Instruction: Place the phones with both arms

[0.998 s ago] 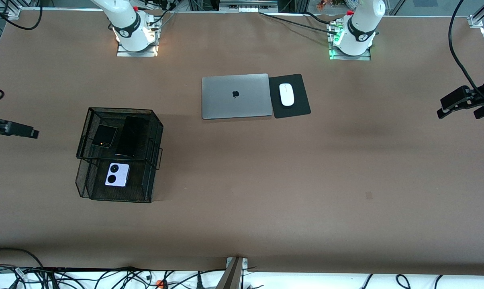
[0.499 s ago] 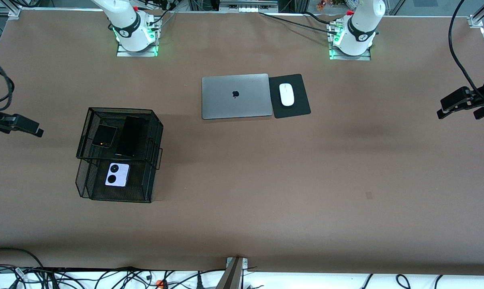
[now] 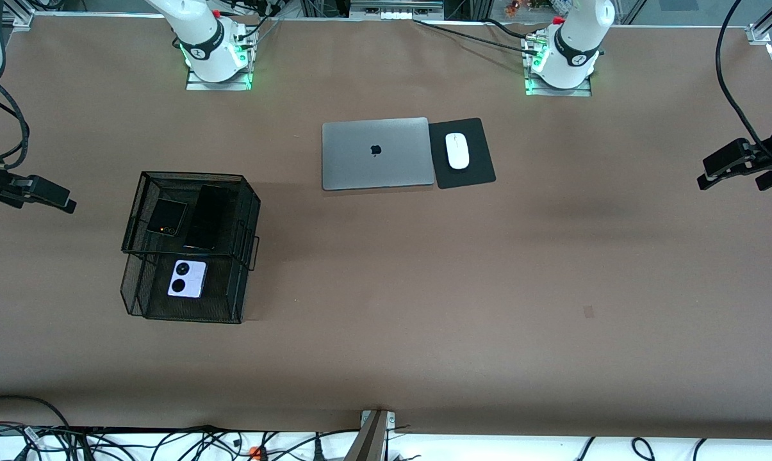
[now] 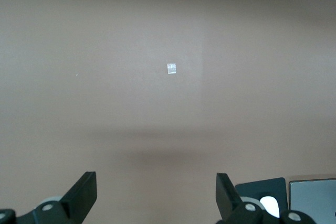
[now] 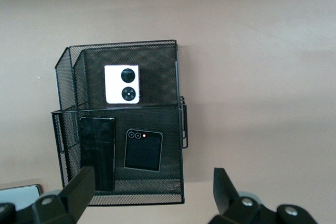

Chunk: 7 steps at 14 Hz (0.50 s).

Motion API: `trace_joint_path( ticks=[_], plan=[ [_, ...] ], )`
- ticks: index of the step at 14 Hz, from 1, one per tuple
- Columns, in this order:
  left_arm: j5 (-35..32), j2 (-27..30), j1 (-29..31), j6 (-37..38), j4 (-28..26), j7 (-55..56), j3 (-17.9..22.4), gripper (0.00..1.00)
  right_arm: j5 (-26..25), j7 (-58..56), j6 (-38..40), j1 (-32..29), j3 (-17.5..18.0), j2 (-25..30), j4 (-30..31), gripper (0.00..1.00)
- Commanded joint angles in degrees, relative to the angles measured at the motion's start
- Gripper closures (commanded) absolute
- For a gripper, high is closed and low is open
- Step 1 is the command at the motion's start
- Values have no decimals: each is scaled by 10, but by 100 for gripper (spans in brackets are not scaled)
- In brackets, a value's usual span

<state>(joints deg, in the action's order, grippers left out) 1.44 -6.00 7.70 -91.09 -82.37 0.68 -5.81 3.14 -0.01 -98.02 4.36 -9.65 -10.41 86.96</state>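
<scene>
All three phones already lie in the black mesh rack (image 3: 190,246): the small black flip phone (image 3: 166,217) and long black slab phone (image 3: 207,217) on its upper tier, the lavender-white flip phone (image 3: 187,278) on its lower tier, so nothing looks left to place, with the right gripper (image 3: 36,192) beside the rack and the left gripper (image 3: 741,165) well apart from it, both with fingers spread and empty

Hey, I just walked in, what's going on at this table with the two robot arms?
Nothing is being handled right now. All three phones sit in a black mesh rack toward the right arm's end of the table: the small black flip phone and the long black phone in the upper tray, the lavender-white flip phone in the lower tray. The right tool hangs open and empty beside the rack; the left tool waits open at the left arm's end. A closed laptop and a mouse on its pad lie untouched.
</scene>
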Motion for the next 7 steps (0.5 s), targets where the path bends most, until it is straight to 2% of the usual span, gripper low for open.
trace_joint_path(
  ticks=[1, 7],
  plan=[
    [5, 0, 8, -5, -1, 0, -2, 0, -13, 13, 23, 6, 8, 18, 8, 0],
    [5, -5, 14, -5, -1, 0, -3, 0, -14, 15, 30, 6, 7, 21, 7, 0]
  ],
)
